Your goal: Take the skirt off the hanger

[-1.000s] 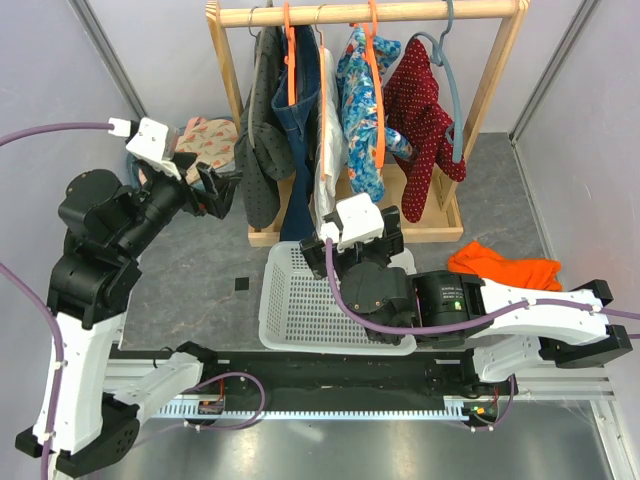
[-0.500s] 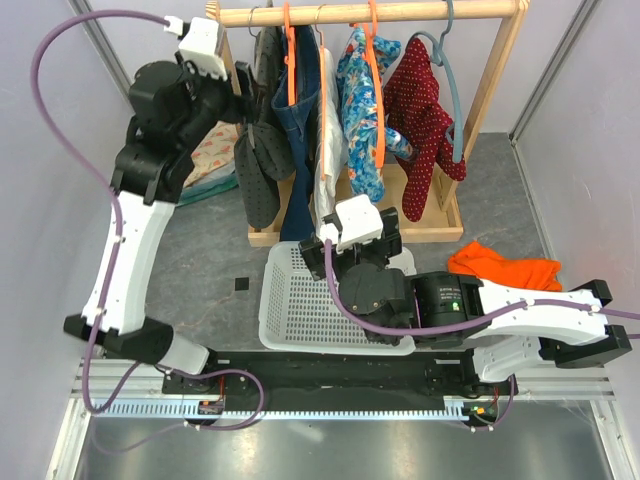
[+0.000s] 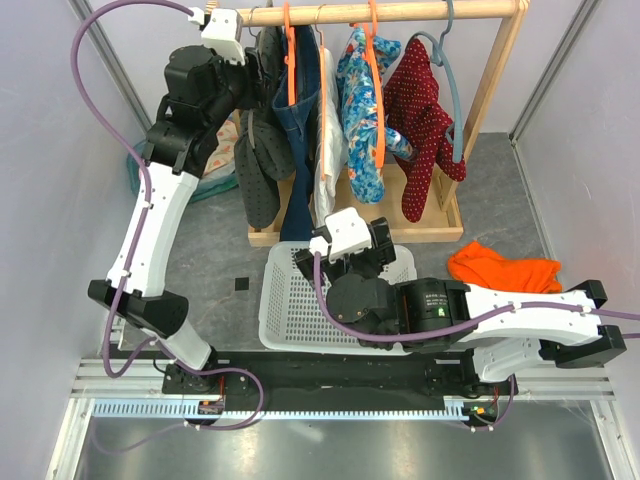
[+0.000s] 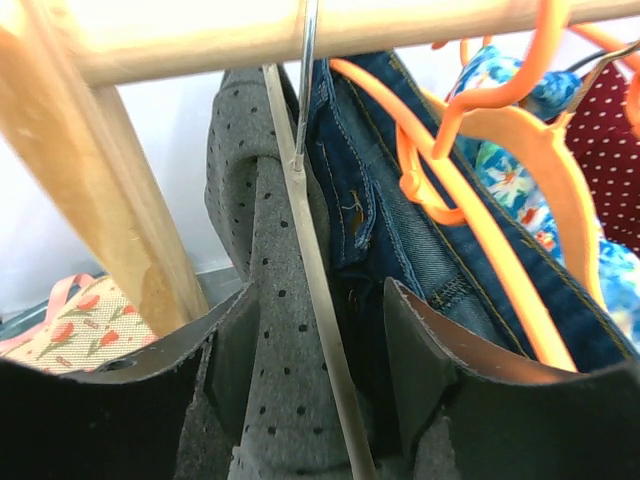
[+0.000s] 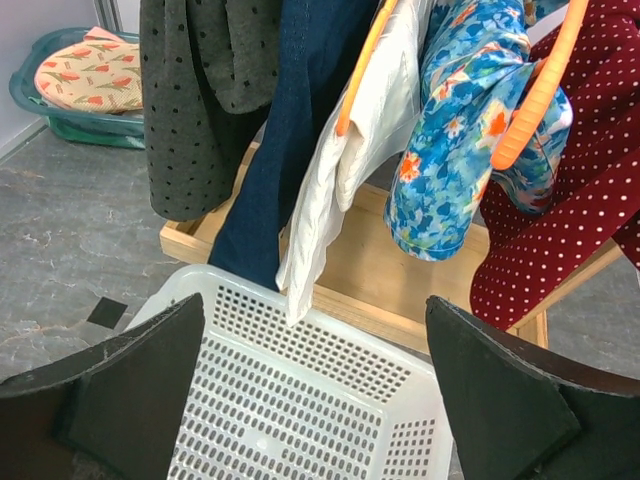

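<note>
Fingers (image 4: 235, 360) of the left pincer (image 4: 320, 300) stand half-spread around the grey dotted skirt (image 4: 275, 330) and its wire hanger (image 4: 312, 250); contact unclear. Beside them a denim garment hangs on its orange hanger (image 4: 480, 245), hem out of frame. Right pincer (image 5: 315, 370) gapes wide over the white basket (image 5: 300, 440).

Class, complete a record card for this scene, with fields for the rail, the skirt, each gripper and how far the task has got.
Rail: wooden rail, several garments on hangers
Skirt: grey dotted skirt, hanging on the grey hanger
Left gripper: the left gripper is up at the rail, jaws apart astride the grey wire hanger and the grey dotted skirt, next to the denim garment
Right gripper: the right gripper is open, low, over the white basket
Task status: skirt not yet off the hanger
</note>
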You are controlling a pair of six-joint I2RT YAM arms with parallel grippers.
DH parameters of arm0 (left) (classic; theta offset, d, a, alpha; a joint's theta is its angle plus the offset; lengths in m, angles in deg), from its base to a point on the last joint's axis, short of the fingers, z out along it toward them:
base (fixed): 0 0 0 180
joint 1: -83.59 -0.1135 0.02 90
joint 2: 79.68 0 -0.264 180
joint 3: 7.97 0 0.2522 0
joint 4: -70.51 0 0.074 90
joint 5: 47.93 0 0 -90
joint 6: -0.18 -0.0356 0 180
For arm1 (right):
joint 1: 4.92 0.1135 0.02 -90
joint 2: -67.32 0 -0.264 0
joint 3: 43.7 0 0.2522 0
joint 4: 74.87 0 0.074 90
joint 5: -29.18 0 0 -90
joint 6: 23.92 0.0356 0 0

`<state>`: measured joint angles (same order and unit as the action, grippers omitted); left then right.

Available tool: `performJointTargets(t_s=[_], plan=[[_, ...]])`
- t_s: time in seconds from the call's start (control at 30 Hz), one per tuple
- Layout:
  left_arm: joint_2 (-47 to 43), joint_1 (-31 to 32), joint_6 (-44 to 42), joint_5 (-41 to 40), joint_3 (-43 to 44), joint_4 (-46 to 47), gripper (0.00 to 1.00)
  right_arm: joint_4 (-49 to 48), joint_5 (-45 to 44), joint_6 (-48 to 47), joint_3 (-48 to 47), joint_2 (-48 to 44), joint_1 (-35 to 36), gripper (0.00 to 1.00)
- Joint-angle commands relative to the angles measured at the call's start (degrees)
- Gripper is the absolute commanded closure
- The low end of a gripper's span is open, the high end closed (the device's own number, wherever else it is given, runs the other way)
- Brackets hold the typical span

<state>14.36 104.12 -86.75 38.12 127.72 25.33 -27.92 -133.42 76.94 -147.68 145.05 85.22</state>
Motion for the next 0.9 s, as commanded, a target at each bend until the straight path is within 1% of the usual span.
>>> performJointTargets(t_s=[0.0, 0.07, 0.17, 0.2, 0.23, 0.3, 0.5, 0.6, 0.67, 0.73, 0.87], plan=[[1.1, -0.2, 2.1, -0.2, 1.2, 2.3, 0.45, 1.1, -3.6, 5.8, 1.0, -1.5, -0.1, 0.02], [1.4, -0.2, 2.1, 0.2, 0.5, 2.2, 0.46, 1.1, -3.7, 5.7, 1.2, -1.7, -0.1, 0.02], [1.8, -0.2, 1.7, -0.2, 0.2, 2.2, 0.61, 0.9, -3.8, 5.7, 1.4, -2.0, -0.4, 0.02], [1.8, -0.2, 1.6, -0.4, 0.2, 2.2, 0.78, 1.0, -3.9, 5.8, 1.7, -2.1, -0.4, 0.02], [2.0, -0.2, 1.5, -0.4, 0.2, 2.2, 0.86, 0.9, -3.9, 5.8, 1.8, -2.2, -0.5, 0.03], [2.1, -0.2, 1.3, -0.4, 0.4, 2.2, 0.98, 0.8, -3.8, 6.0, 2.2, -2.8, -0.6, 0.03], [1.7, -0.3, 0.8, -0.4, 2.1, 2.2, 0.98, 0.8, -3.3, 6.5, 3.4, -3.5, -0.7, 0.04], [1.3, -0.2, 0.1, -1.1, 4.9, 2.2, 0.98, 0.8, -3.3, 7.0, 3.9, -3.7, -0.8, 0.04], [0.6, -0.2, -0.3, -1.1, 8.2, 2.2, 0.98, 0.8, -3.3, 7.6, 4.3, -3.9, -0.8, 0.05], [-1.0, -0.2, -1.2, -0.5, 10.1, 2.6, 0.98, 0.8, -3.2, 7.8, 4.7, -4.0, -0.9, 0.05], [-5.2, -0.1, -2.4, 1.0, 11.1, 3.6, 0.98, 0.6, -2.7, 8.6, 5.5, -4.1, -1.0, 0.06]])
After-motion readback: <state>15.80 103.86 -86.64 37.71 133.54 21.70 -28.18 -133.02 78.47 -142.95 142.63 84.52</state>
